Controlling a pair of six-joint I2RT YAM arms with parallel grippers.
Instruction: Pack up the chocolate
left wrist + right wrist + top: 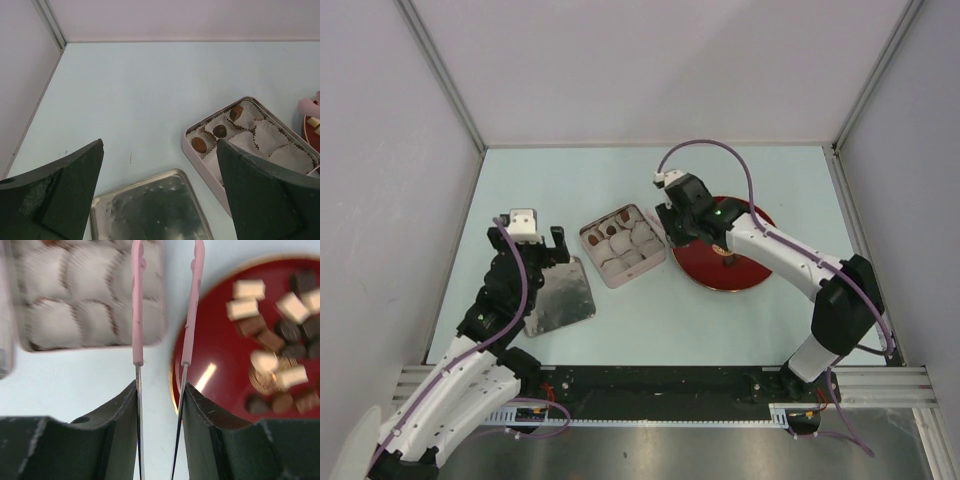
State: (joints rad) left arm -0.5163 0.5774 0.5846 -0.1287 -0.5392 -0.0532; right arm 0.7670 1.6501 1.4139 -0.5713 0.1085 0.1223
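Laid out across the pale table (650, 180), left to right: a loose lid (560, 297), a square tin (597, 260) just beside it, then a red plate (720, 274) close off the tin's right corner. Over the lid, the left gripper (531, 240), spread wide and carrying nothing, aimed nearly level toward the back wall. Over the plate's left rim, the right gripper (160, 386), clamped on the thin metal lower ends of pink tweezers (137, 315). Blades narrowly apart and roughly parallel, running away from the wrist over the strip of bare table between tin and plate. Tips cut off by the top edge of the wrist view, so no telling of any load there; nothing between the blades along the visible stretch. Most of the chocolate (272, 342) heaped on the plate: cream, reddish-brown and dark chunks, all to the right of the tweezers' line in the wrist view, with the nearest cream blocks near the right blade but apart from it. No single long axis to the heap; the cream blocks oblong, lying at mixed angles. Three more pieces (200, 145) seated in paper cups (95, 315) along one edge of the tin, the other cups in view white and unfilled. By this layout, probably a swing of the tips rightward over the plate next, blades closing across a block's short side. Plainly work for the right arm, just beside the heap, with the left well apart beyond the tin.
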